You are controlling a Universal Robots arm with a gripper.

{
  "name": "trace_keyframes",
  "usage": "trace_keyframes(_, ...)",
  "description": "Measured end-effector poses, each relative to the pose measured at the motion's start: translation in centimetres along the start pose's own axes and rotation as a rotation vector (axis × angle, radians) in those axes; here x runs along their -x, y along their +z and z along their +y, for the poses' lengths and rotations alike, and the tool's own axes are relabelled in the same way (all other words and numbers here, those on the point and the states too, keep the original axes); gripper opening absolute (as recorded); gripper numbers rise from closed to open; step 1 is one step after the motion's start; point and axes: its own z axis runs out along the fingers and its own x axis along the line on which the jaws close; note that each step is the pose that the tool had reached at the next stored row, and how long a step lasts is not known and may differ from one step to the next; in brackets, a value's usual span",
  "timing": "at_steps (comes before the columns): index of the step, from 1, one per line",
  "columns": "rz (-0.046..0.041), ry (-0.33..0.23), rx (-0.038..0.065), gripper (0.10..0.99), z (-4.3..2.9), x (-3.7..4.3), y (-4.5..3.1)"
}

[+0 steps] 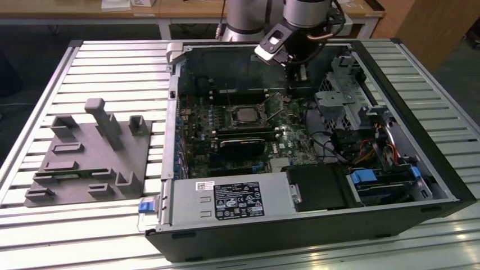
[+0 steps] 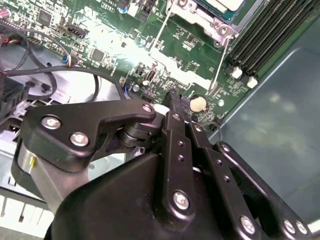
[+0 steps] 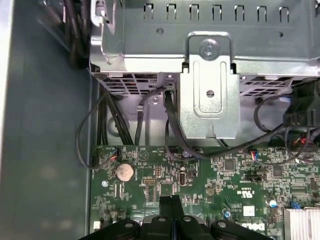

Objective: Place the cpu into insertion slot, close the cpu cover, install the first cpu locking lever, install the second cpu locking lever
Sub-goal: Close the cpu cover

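The cpu [image 1: 244, 115] lies flat in the insertion slot [image 1: 228, 108] at the middle of the green board, its pale face up. In the second wrist view the cpu [image 2: 227, 4] sits inside the metal frame of the cpu cover [image 2: 202, 20]. Two thin wire levers [image 2: 220, 62] [image 2: 161, 27] stand open, sticking out from the socket toward the gripper. My gripper [image 1: 295, 88] hangs over the board to the exterior view's right of the socket, near the case's back wall. Its fingers are shut with nothing between them, in the second wrist view [image 2: 177, 99] and in the first wrist view [image 3: 170, 201].
A coin battery [image 3: 124, 158] lies just beside my fingertips. A metal drive cage [image 1: 341, 107] and cables [image 3: 170, 125] crowd the exterior view's right. Black memory slots [image 2: 265, 35] flank the socket. A power supply [image 1: 232, 199] fills the case front. A grey fixture block [image 1: 90, 152] stands outside.
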Motion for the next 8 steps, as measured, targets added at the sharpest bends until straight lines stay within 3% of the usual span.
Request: trace_keyframes(8,-0.0001,0.0,-0.005,0.106,0.1,-0.01,1.48)
